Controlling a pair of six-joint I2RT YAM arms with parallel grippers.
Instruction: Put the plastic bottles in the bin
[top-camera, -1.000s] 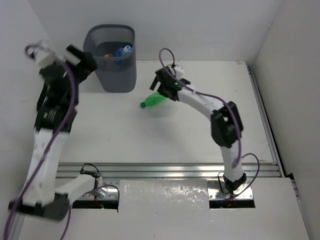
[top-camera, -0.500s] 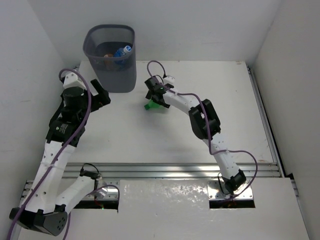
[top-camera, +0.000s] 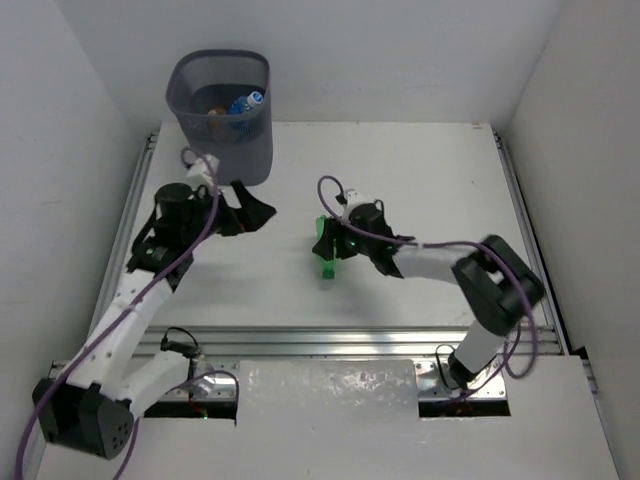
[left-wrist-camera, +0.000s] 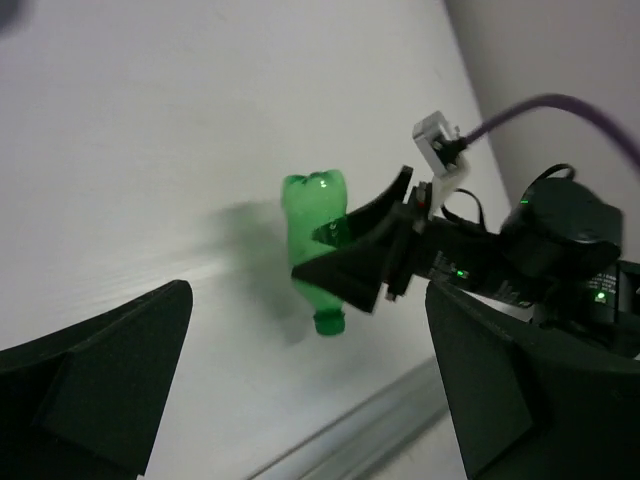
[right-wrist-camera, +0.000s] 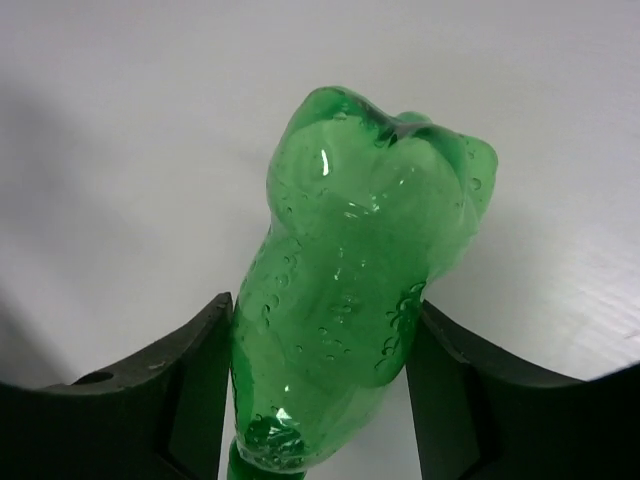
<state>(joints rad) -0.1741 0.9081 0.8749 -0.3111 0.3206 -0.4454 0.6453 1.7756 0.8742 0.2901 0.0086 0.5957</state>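
A crushed green plastic bottle (right-wrist-camera: 355, 290) fills the right wrist view, and my right gripper (right-wrist-camera: 320, 312) is shut on it, one black finger pressed against each side. From above, the bottle (top-camera: 325, 266) sits mid-table with its cap toward the near edge and the right gripper (top-camera: 330, 243) on top of it. My left gripper (top-camera: 245, 213) stands open to its left with nothing in it. In its wrist view the left gripper (left-wrist-camera: 308, 300) faces the green bottle (left-wrist-camera: 315, 215). The grey mesh bin (top-camera: 224, 145) stands at the far left and holds a blue-labelled bottle (top-camera: 243, 102) and an orange one (top-camera: 214, 110).
Walls close in the table on the left, the back and the right. A metal rail (top-camera: 330, 340) runs along the near edge in front of the arm bases. The right arm's elbow (top-camera: 497, 280) hangs over the right half of the table.
My right gripper closed on the green bottle and carried it from near the bin toward the table's middle. The left arm swung down from beside the bin to the left-middle.
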